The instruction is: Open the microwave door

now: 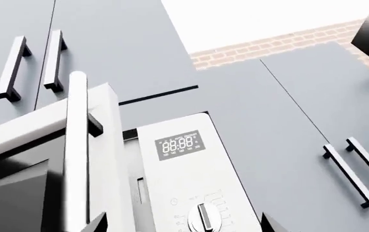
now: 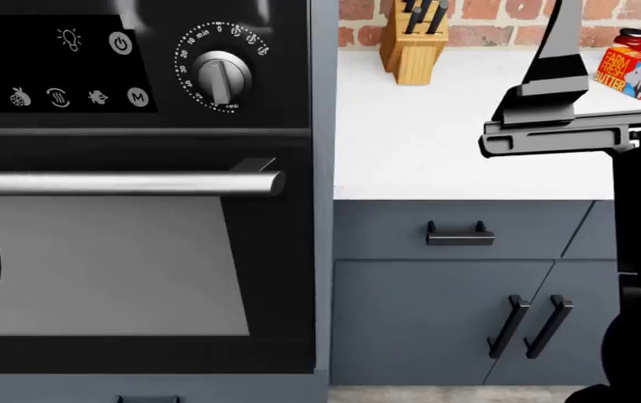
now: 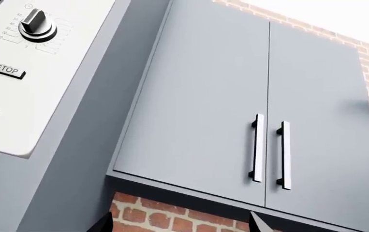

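Your left wrist camera looks up at the microwave [image 1: 171,183], set among grey wall cabinets [image 1: 126,43]. Its door [image 1: 23,159] stands swung partly out from the body, with the pale vertical door handle [image 1: 76,150] close in front of the lens and the dark glass of the door beside it. On the silver control panel [image 1: 191,179] you can read a lit digital display [image 1: 180,144] and, below it, a rotary knob [image 1: 203,217]. Of the left gripper [image 1: 181,226] only two dark fingertips [image 1: 97,224] show at the frame edge, set well apart with nothing between them, so it reads as spread and empty. Your right wrist camera shows the same panel from the other side, with its knob [image 3: 37,26] and a STOP button [image 3: 7,69], next to a double-door cabinet [image 3: 268,111] above a brick wall [image 3: 165,217]. The right gripper [image 3: 181,226] likewise shows two separated tips [image 3: 101,224] holding nothing. The head camera sits lower: it frames a black oven [image 2: 129,185] with a bar handle [image 2: 118,182], a white counter [image 2: 443,143] carrying a knife block [image 2: 412,42] and a butter box [image 2: 632,71], and part of your right arm [image 2: 567,126].
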Robot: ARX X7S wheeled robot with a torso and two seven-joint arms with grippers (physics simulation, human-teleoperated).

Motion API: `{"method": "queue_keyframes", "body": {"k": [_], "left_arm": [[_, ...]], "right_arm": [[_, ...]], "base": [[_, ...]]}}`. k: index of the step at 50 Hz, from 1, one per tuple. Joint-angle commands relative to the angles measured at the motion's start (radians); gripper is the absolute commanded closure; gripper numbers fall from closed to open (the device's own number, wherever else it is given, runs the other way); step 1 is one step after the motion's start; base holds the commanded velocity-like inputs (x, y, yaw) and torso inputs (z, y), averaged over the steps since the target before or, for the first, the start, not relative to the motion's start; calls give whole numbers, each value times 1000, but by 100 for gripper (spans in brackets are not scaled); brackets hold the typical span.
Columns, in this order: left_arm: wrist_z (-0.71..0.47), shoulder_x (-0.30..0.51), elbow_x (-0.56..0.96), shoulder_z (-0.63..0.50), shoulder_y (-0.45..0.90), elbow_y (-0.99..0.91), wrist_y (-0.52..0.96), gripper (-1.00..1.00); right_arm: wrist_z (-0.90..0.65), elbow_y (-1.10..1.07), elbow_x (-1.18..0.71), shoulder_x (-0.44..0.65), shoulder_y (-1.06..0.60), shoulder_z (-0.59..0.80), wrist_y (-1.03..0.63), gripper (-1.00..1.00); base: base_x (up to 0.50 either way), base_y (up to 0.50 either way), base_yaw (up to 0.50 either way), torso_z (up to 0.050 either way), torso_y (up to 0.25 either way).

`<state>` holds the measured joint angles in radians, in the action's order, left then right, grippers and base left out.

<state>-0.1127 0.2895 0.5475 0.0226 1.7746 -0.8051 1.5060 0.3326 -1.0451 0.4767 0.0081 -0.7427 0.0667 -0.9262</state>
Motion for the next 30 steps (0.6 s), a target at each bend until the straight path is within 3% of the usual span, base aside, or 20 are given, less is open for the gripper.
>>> {"method": "queue_keyframes", "body": {"k": [1, 17, 30], "left_arm": [[-18, -75, 24, -81, -31, 33, -51, -100], [41, -104, -71, -336, -84, 314, -335, -100], [91, -112, -129, -407, -51, 567, -477, -100]], "right_arm": [[8, -2, -7, -6, 6, -21, 11, -100], [-4, -2, -40, -6, 39, -55, 38, -100], [-3, -2, -36, -7, 33, -52, 32, -100]], "base": [[0, 0, 0, 0, 0], [0, 0, 0, 0, 0], [0, 0, 0, 0, 0]]}}
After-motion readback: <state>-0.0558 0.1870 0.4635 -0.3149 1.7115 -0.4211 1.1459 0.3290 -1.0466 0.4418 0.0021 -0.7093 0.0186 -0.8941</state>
